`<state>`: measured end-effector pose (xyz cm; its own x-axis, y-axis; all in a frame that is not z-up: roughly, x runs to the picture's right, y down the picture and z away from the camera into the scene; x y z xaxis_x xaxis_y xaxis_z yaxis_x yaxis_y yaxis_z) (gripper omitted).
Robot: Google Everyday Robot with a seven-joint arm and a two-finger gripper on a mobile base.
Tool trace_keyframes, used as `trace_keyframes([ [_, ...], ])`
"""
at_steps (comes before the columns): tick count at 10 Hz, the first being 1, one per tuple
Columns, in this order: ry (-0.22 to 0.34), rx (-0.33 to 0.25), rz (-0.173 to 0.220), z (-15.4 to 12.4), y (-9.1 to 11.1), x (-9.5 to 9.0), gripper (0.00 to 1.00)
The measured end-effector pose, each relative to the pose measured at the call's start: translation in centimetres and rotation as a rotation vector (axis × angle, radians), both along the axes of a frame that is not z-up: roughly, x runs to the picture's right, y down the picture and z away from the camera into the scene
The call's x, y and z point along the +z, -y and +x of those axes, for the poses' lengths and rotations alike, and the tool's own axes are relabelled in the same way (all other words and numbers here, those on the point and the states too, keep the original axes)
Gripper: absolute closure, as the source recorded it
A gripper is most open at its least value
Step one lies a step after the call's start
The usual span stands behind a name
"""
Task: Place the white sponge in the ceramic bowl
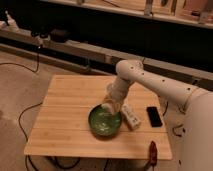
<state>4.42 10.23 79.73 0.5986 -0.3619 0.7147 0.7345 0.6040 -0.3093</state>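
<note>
The ceramic bowl (104, 122) is round, glossy green, and sits on the wooden table (65, 115) right of its middle. My gripper (110, 105) hangs at the end of the white arm (150, 82), just over the bowl's far rim. A small pale shape shows at the gripper's tip, and I cannot tell whether it is the white sponge. I see the sponge nowhere else on the table. The bowl's inside shows only pale reflections.
A longer white bar with dark marks (130, 116) lies just right of the bowl. A black phone (154, 116) lies further right. A red-handled tool (151, 150) sits at the table's front right edge. Cables run over the floor at the left.
</note>
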Motion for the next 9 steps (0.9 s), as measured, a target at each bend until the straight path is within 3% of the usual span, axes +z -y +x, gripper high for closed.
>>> trace_keyframes([
  [7, -0.002, 0.002, 0.0, 0.14, -0.03, 0.01, 0.33],
  [8, -0.002, 0.002, 0.0, 0.14, -0.03, 0.01, 0.35],
  [9, -0.001, 0.002, -0.002, 0.15, -0.1, 0.06, 0.44],
])
